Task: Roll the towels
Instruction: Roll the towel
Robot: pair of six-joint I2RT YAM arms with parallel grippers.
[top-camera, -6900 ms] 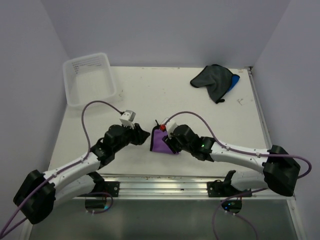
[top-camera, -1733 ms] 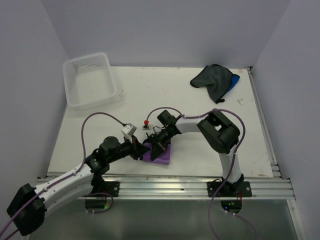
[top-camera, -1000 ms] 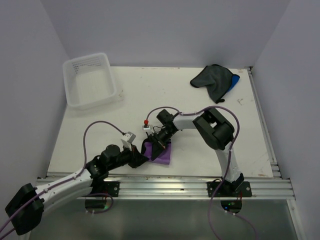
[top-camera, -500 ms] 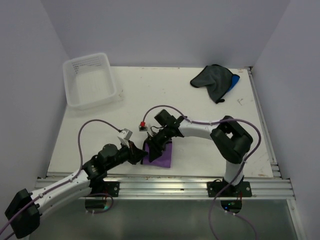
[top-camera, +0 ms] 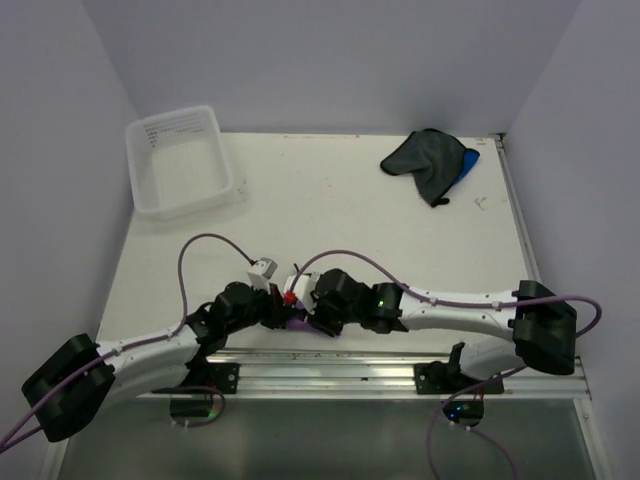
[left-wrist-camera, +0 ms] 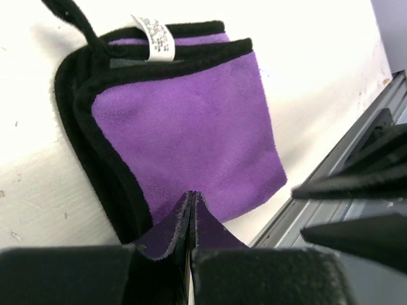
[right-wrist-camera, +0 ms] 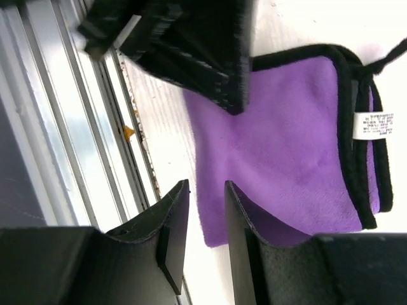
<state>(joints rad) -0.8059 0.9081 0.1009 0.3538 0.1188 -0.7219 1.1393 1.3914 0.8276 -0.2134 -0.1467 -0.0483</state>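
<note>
No towel is rolled yet: the left gripper [left-wrist-camera: 191, 202] is shut over the folded purple towel [left-wrist-camera: 191, 121] at the table's [top-camera: 330, 200] near edge, the right gripper [right-wrist-camera: 203, 206] hovers a little open over it, and the grey towel [top-camera: 425, 158] and blue towel [top-camera: 468, 162] lie far off.

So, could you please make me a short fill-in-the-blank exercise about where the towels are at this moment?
1. The purple towel lies under the shut ____ gripper.
2. The dark grey towel lies at the far ____ corner of the table.
3. Beside the dark grey towel, part of another towel shows, and its colour is bright ____.
Missing words: left; right; blue.
</note>
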